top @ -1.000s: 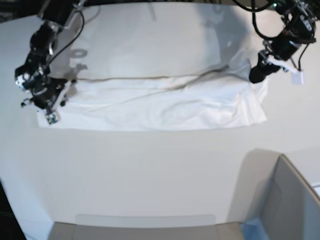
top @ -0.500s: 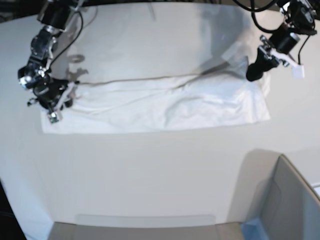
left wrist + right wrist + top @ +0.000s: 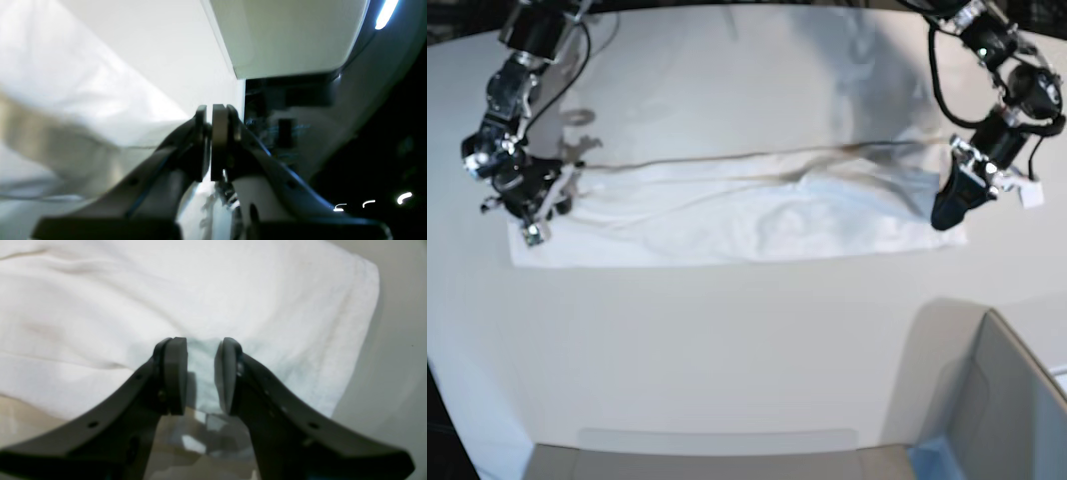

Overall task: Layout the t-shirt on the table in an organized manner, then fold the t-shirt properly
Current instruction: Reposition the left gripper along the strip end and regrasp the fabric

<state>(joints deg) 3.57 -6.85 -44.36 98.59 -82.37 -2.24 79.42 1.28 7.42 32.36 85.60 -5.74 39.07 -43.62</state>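
While the t-shirt [image 3: 737, 210] lies as a long band across the table [image 3: 727, 350], its long axis runs from one arm to the other. The right gripper [image 3: 200, 373] stands parted over 1 end, holding nothing, and the left gripper [image 3: 210, 143] sits nearly closed at the other end; whether it pinches cloth I cannot tell.

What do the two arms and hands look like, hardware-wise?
Both arms are black jointed links with loose black cables looped alongside. The left hand and right hand share one design: two dark, curved fingers ending in flat narrow rectangular pads, with small white fittings near the wrists. No legible markings.
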